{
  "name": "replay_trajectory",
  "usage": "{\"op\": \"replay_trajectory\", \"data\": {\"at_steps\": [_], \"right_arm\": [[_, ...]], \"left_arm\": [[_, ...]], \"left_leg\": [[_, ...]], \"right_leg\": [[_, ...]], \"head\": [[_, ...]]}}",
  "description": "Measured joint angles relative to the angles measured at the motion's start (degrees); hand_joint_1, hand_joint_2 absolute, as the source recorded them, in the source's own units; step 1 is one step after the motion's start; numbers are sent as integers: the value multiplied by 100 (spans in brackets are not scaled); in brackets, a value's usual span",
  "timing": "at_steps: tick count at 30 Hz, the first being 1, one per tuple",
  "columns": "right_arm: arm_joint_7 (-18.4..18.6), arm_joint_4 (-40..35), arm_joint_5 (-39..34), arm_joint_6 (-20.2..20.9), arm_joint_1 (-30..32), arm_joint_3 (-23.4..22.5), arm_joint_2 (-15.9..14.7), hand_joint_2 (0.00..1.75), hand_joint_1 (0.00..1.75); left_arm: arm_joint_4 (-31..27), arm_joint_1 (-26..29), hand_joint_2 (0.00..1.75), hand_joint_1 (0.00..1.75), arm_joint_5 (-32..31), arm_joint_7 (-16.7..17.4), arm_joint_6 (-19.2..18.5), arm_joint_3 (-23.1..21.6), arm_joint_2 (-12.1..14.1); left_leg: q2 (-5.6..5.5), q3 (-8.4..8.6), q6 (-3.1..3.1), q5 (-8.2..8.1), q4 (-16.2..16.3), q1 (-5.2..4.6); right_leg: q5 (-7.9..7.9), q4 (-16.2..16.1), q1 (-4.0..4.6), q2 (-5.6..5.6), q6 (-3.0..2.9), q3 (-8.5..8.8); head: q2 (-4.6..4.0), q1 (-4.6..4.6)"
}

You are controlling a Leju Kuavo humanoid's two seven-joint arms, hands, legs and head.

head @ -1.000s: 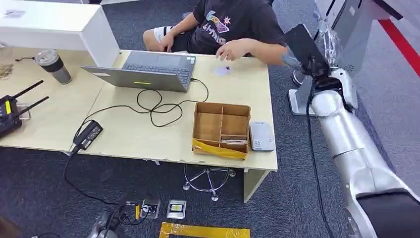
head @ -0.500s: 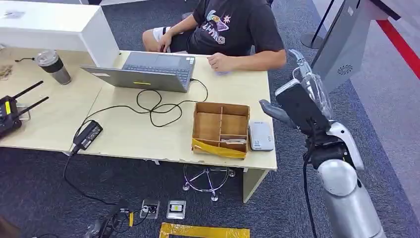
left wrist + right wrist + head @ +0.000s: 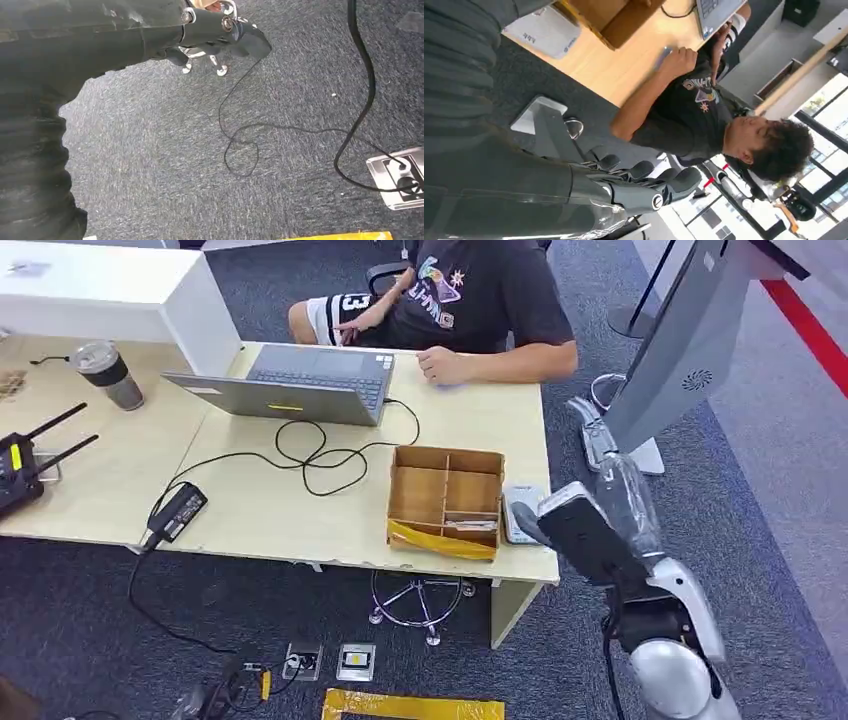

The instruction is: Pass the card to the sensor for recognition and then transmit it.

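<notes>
Card (image 3: 663,54) far fr. right robot hand (image 3: 590,530)

— Where's the robot's right hand (image 3: 585,525)?

— Lower right of the frame, raised high by the table's (image 3: 300,515) right corner, beside the white card reader (image 3: 522,512).

— Holding anything?

— No, nothing.

— And the card (image 3: 452,386)?

— Top centre, under the seated person's hand (image 3: 440,365), next to the laptop (image 3: 300,380). A cardboard divider box (image 3: 447,500) sits mid-frame; a tumbler (image 3: 107,372) stands upper left.
</notes>
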Motion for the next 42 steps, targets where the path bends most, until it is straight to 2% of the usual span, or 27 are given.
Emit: {"op": "replay_trajectory", "data": {"at_steps": [5,8,16,19,42], "right_arm": [[-133,113,308,50,43,216,57,175,0],[-287,486,663,-44,41,479,180,175,0],[-579,1495,1259,-756,-76,925,404,175,0],[-662,1751,1371,-883,-122,1019,448,175,0],[-721,2743,1543,-896,-339,1325,614,175,0]], "left_arm": [[0,1,175,0,0,0,-2,0,-20],[0,-7,175,0,7,2,-2,0,-33],[0,-8,175,0,9,9,7,0,-74],[0,-8,175,0,20,11,22,0,-83],[0,-66,175,0,-61,35,-48,0,-111]], "left_leg": [[0,0,0,1,0,0],[0,0,0,1,0,0],[-1,-1,0,1,0,0],[-1,-1,0,1,0,0],[0,0,0,1,1,0]], "right_leg": [[0,0,0,0,0,3],[0,0,0,0,0,3],[0,0,0,-3,0,2],[0,0,0,-2,0,2],[0,0,0,-1,0,1]], "head": [[2,2],[0,0],[0,2],[0,2],[0,0]]}}
